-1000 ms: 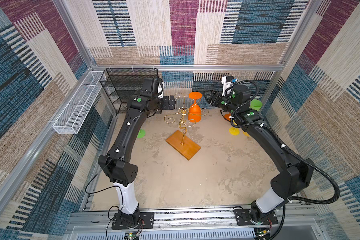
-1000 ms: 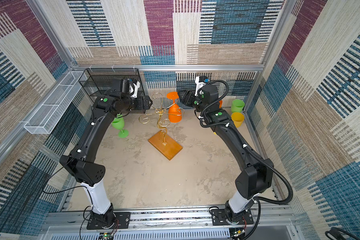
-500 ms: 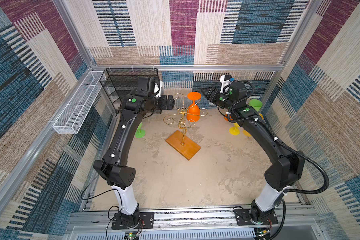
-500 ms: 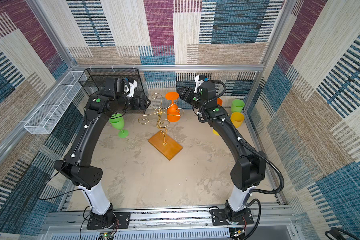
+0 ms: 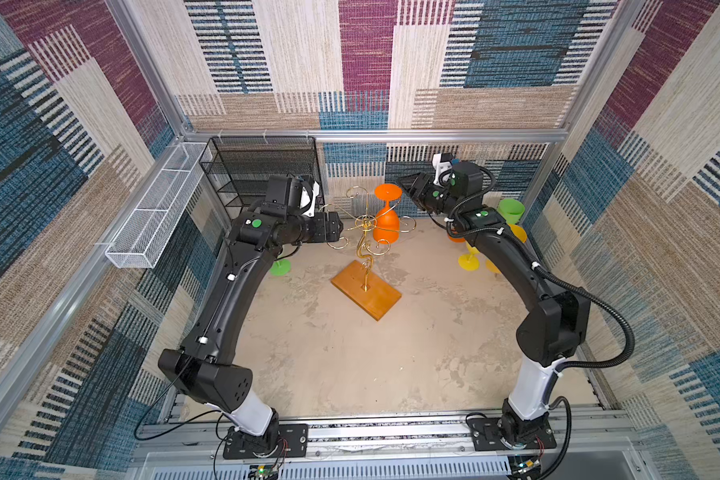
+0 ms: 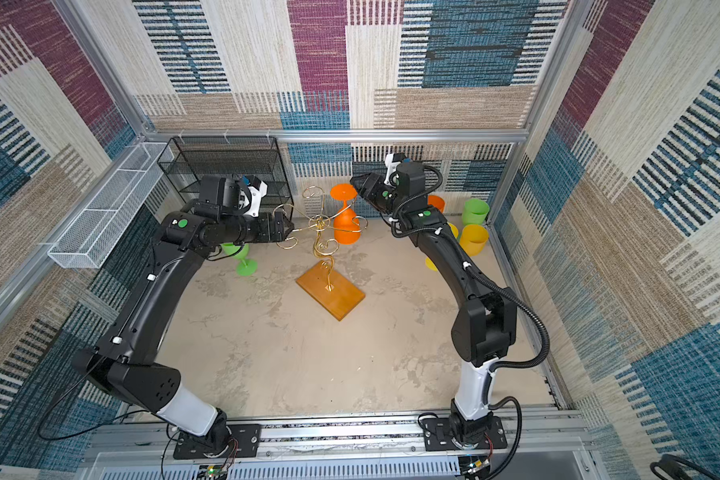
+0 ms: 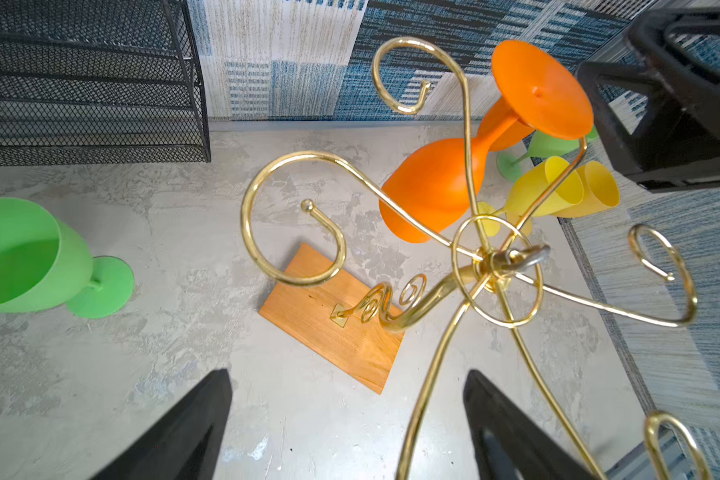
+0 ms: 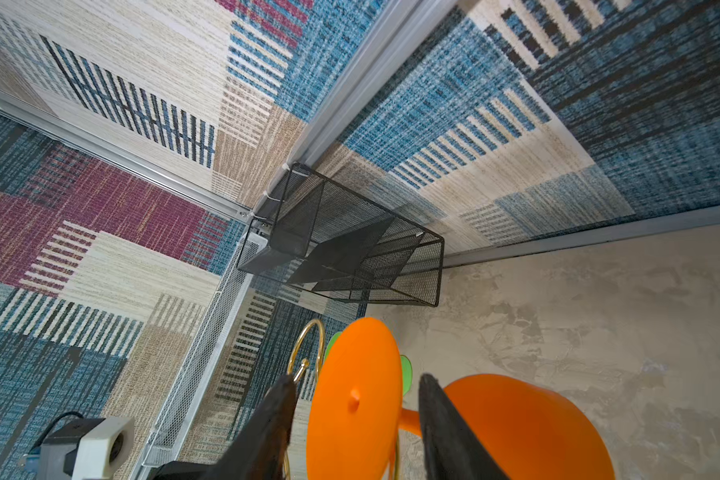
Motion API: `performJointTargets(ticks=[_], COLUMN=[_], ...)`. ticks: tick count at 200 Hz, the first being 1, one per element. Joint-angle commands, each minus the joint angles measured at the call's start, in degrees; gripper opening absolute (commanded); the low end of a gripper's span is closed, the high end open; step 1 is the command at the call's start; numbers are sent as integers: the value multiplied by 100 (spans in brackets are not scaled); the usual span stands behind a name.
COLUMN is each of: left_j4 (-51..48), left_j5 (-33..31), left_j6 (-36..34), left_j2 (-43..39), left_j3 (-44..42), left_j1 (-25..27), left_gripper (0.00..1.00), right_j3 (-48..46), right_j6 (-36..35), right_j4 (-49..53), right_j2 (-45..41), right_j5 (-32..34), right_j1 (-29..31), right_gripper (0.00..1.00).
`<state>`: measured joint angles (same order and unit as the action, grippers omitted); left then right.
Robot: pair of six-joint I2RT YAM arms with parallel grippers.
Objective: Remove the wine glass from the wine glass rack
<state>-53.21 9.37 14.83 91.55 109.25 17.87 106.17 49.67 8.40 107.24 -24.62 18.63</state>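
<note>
At the back of the table, the orange wine glass hangs upside down on the gold wine glass rack, so nothing is off yet (the grasp and lift remain). The right gripper reaches in high, jaws apart either side of the glass's foot, not touching it; the left gripper, jaws wide and empty, hovers at the rack's opposite side

Mesh shelf, tray; green glass probably upright.
</note>
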Motion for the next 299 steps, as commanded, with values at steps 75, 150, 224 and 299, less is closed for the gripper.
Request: performJointTargets(ticks=[75, 150, 224, 299], left_j4=[303, 303, 297, 389], left_j5=[31, 64, -32, 30], left_j6=[-50, -33, -68, -11], left_j2=[-89, -12, 70, 168], left_j3=[-160, -92, -126, -53], left_j1=[-3, -10, -9, -11], left_gripper=[90, 90, 90, 89], right_j3=[445, 296, -213, -186], right_j6=[70, -122, 136, 245], right_j4=[-190, -76, -301, -326], right_j2=[279, 137, -134, 11], right_j5=[-385, -60, 133, -194], right_j1=[9, 3, 7, 38], right_gripper=[35, 35, 39, 37])
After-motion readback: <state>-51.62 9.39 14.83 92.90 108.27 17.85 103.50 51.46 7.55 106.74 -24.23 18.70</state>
